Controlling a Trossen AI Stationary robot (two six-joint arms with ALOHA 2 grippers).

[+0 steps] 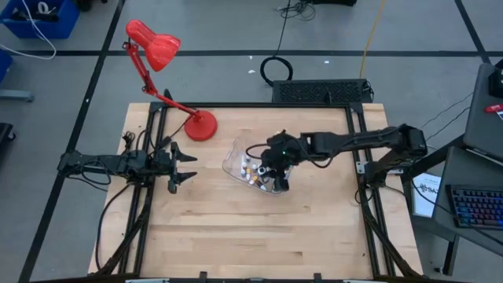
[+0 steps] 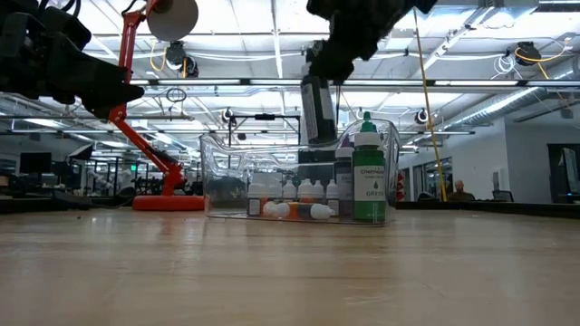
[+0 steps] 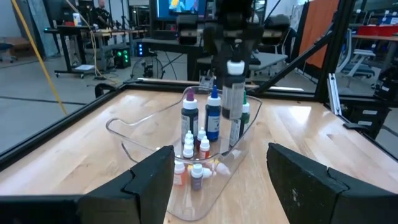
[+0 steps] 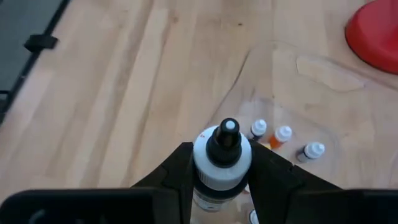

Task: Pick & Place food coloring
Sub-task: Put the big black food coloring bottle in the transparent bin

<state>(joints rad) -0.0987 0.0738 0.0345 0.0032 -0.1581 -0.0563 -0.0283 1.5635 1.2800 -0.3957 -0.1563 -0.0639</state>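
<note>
While the left gripper (image 1: 182,167) waits with fingers apart well off to the side, the right gripper (image 4: 222,180) is clamped on an upright dark food coloring bottle (image 2: 318,110), seemingly held straight above the clear bin (image 2: 227,172), its long axis vertical.

A bin (image 1: 236,157) sits mid-bench (image 1: 251,236), just right of the lamp (image 1: 202,126). Small bottles (image 3: 191,149) stand and lie inside it. The right gripper (image 1: 277,174) hangs over the bin, holding a bottle (image 2: 317,110) above the others. The left gripper (image 1: 185,166) waits left of the bin.
</note>
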